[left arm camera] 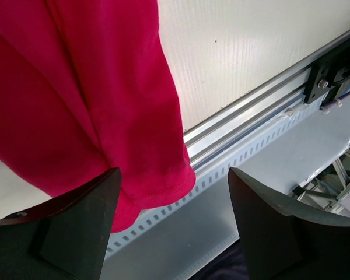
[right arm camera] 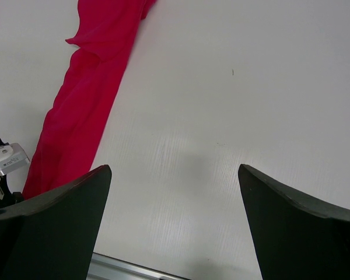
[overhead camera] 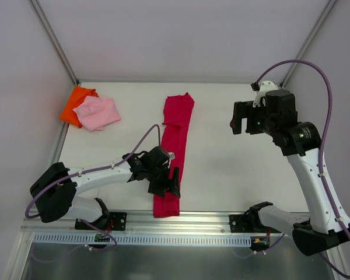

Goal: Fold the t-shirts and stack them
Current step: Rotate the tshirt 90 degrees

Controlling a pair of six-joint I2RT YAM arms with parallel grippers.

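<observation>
The crimson t-shirt [overhead camera: 176, 137] lies as a long narrow strip from the back middle of the table down to the front rail. My left gripper [overhead camera: 166, 181] hovers over its near end. In the left wrist view the jaws [left arm camera: 174, 170] stand open. The shirt's hem [left arm camera: 163, 186] lies beside the left finger and overhangs the rail. The pink t-shirt [overhead camera: 97, 112] sits bundled at the back left, partly on top of the orange t-shirt [overhead camera: 76, 104]. My right gripper [overhead camera: 239, 119] hangs open above bare table right of the strip [right arm camera: 81, 116], with nothing between its jaws [right arm camera: 174, 166].
An aluminium rail [overhead camera: 192, 219] [left arm camera: 251, 111] runs along the table's front edge, with a slotted cable duct [overhead camera: 163, 238] just below it. Grey walls close in the back and both sides. The left arm's cable [overhead camera: 143, 140] loops over the table.
</observation>
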